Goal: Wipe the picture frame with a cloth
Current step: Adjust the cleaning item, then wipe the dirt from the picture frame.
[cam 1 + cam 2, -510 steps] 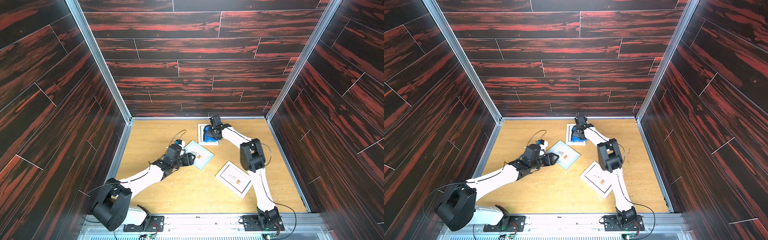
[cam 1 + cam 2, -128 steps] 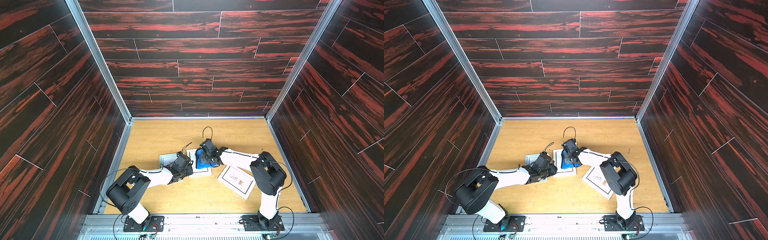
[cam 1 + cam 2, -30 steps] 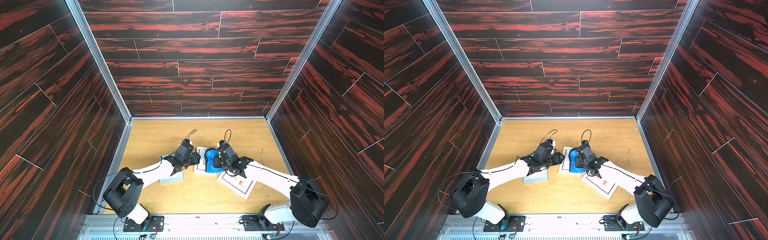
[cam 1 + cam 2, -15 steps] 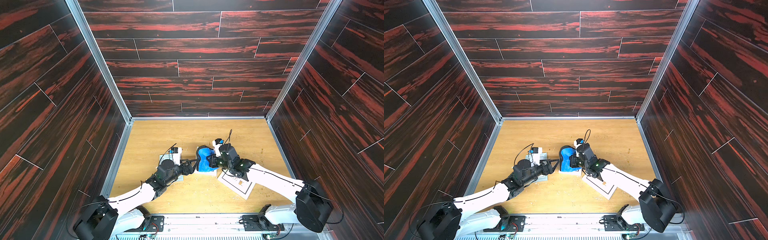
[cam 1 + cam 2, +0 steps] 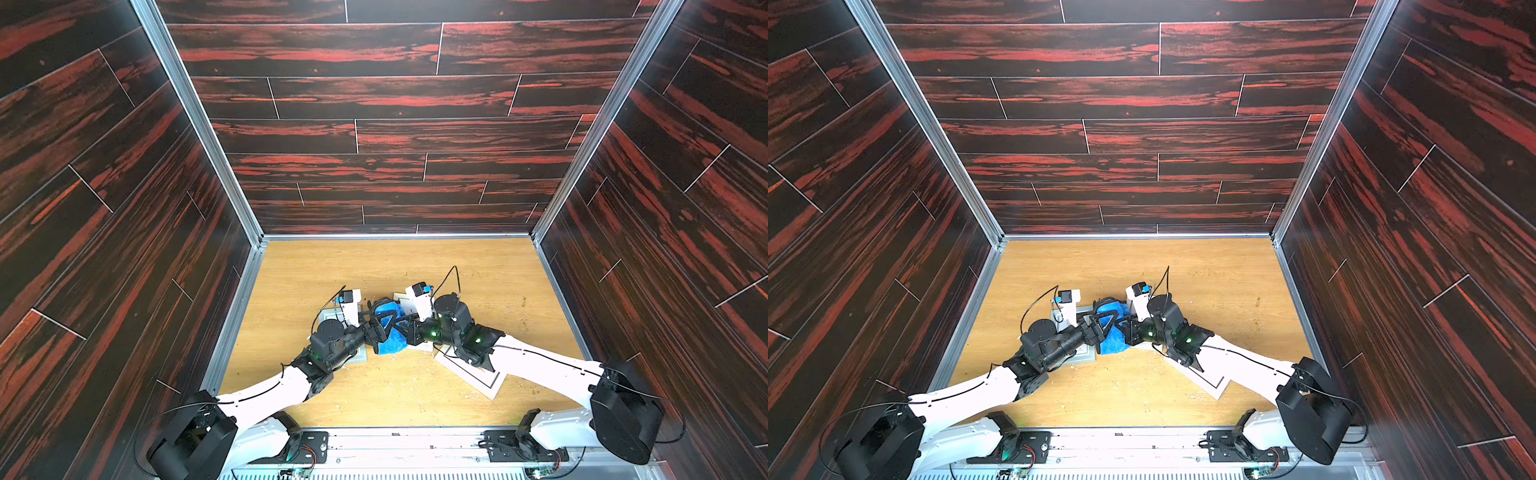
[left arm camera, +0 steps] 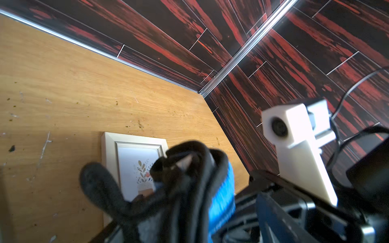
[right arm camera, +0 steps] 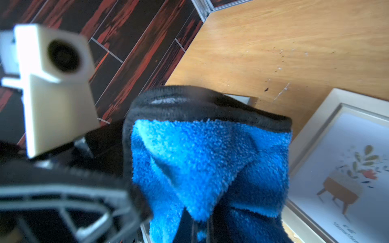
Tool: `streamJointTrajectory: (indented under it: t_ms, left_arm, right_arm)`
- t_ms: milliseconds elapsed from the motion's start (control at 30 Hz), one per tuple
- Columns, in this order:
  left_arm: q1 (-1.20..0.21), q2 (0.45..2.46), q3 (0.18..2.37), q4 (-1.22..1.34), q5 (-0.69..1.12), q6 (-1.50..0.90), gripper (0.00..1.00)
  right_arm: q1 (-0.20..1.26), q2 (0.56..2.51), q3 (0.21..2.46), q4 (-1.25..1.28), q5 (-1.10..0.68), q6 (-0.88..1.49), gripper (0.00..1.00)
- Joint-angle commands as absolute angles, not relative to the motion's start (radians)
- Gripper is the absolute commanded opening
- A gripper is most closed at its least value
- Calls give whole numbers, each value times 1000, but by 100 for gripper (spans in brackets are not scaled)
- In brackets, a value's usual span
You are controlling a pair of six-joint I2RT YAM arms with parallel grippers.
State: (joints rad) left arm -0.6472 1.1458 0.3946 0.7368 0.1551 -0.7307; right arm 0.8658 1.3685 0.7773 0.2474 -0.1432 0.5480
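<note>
Clamping the cloth [image 7: 210, 160] in my right gripper [image 5: 406, 329], I hold it bunched over the picture frame [image 6: 136, 166] near the middle of the table [image 5: 415, 266]. My left gripper [image 5: 380, 326] sits at the cloth's other side, jaws apart as far as the top views show. I judge the cloth light, soft and floppy, best pinched on a thick fold or the black trim. The frame looks rigid, its front probably fragile, so press lightly. Both top views hide the frame's print; the wrist views show it, a plant in a legged pot. The top views in turn show a second frame [image 5: 360, 355] under my left arm and a third frame [image 5: 482, 380] under my right.
</note>
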Motion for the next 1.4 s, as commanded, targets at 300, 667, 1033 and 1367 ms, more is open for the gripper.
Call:
streamJointTrajectory:
  t_ms: [300,667,1033,1367]
  left_arm:
    - [-643,1199,435,794,287,-761,45]
    - [-579,1128,528,409,77,-679,0]
    - [-523,1258,775,74,-55,-525,0]
    - [-528,1594,1024,27,-28,-507,0]
  right_arm:
    - [898,1356,787,383,-142,493,0]
    - [899,1341,839,170,78,460,45]
    - [754,1458,870,-112,280,546,56]
    - [681,1682,901,-137,257,598,54]
